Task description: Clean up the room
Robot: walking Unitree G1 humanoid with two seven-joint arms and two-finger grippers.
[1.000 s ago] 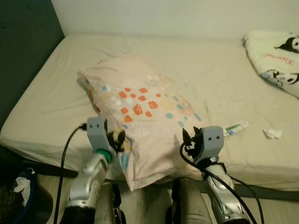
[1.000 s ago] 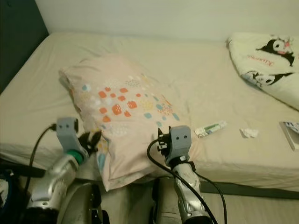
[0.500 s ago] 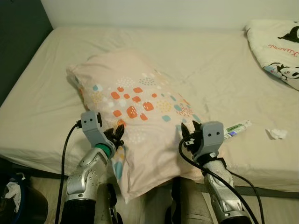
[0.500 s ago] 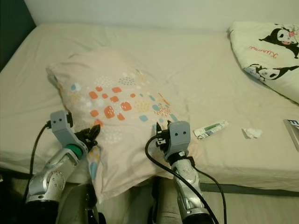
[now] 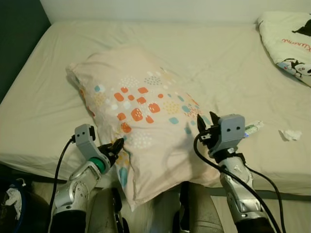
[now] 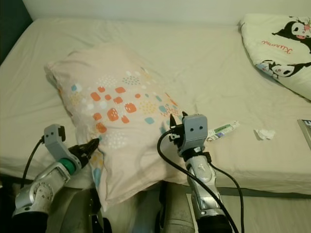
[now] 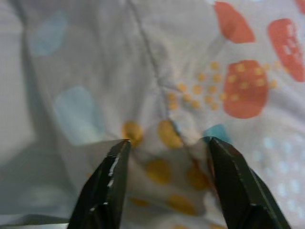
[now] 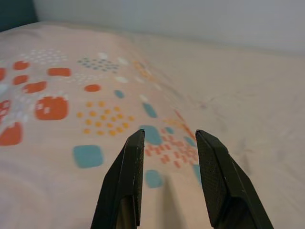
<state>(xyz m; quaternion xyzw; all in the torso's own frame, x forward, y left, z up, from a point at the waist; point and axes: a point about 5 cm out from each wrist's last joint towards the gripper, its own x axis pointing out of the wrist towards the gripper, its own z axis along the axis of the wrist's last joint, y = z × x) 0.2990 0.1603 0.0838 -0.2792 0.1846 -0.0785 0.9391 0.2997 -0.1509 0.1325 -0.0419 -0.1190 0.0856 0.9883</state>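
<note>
A pale pink pillow [image 5: 146,107] with orange and teal patches lies on the bed, its near end hanging over the mattress's front edge. My left gripper [image 5: 118,144] is at the pillow's near left side. In the left wrist view it [image 7: 167,143] stands open, its fingers straddling a fold of the pillowcase. My right gripper [image 5: 206,127] is open at the pillow's right edge; its tips [image 8: 167,136] hover just over the patterned cloth.
A toothpaste tube [image 5: 253,128] and a crumpled tissue [image 5: 291,134] lie on the sheet right of the pillow. A cartoon-print blanket [image 5: 289,39] is bunched at the far right. A bin [image 5: 9,208] stands on the floor, lower left.
The left arm has dropped lower and further left, its tips still at the pillow's side. The right gripper has edged up and right. The camera has shifted slightly.
</note>
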